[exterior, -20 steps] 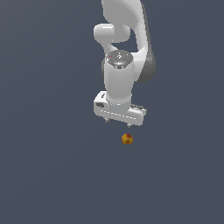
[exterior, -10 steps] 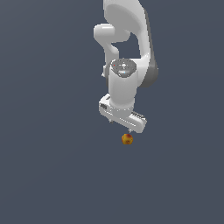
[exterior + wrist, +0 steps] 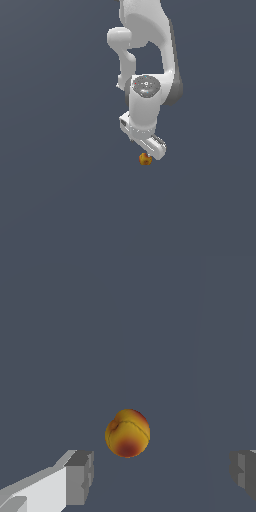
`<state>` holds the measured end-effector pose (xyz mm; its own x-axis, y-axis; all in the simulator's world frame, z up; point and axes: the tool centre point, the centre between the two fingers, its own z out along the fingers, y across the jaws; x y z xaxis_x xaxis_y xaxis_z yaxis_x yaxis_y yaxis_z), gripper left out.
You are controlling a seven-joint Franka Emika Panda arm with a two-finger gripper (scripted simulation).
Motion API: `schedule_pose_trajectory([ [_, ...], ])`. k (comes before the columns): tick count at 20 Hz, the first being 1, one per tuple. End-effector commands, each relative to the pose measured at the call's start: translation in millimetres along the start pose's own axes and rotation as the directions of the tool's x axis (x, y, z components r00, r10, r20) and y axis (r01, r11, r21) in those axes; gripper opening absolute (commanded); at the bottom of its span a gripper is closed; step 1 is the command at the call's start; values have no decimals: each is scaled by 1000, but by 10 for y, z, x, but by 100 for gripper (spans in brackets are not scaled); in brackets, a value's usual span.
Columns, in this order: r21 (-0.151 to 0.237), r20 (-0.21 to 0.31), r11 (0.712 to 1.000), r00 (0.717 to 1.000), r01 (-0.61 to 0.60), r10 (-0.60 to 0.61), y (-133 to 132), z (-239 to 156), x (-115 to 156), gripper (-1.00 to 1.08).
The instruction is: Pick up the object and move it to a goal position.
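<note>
The object, a tiny yellow-orange fruit with red patches [image 3: 145,160], lies on the dark grey floor directly under my white gripper [image 3: 146,154]. In the wrist view the fruit [image 3: 127,433] sits between and just beyond my two fingertips [image 3: 80,476], which stand wide apart and do not touch it. The gripper [image 3: 161,475] is open and empty, hovering close above the fruit. The fingers are mostly hidden behind the gripper body in the exterior view.
A plain dark grey floor [image 3: 60,200] surrounds the fruit on all sides. The white arm [image 3: 145,45] rises behind the gripper toward the top of the exterior view. No goal marker shows.
The gripper has rotated about its vertical axis and dropped lower, closing in on the fruit. The fruit has not moved.
</note>
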<state>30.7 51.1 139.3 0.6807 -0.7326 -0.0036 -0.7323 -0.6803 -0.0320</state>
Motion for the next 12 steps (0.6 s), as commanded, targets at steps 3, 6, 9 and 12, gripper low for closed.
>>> schedule_pose_trajectory([
  [3,-5,1,993,993,-114,114,-39,93,-34,100],
  [6,-8,0,982,982,-188,188,-64,155,-57,100],
  [9,-11,-1,965,965,-261,261,-88,216,-80,100],
  [12,-14,-4,943,943,-332,332,-112,278,-103,100],
])
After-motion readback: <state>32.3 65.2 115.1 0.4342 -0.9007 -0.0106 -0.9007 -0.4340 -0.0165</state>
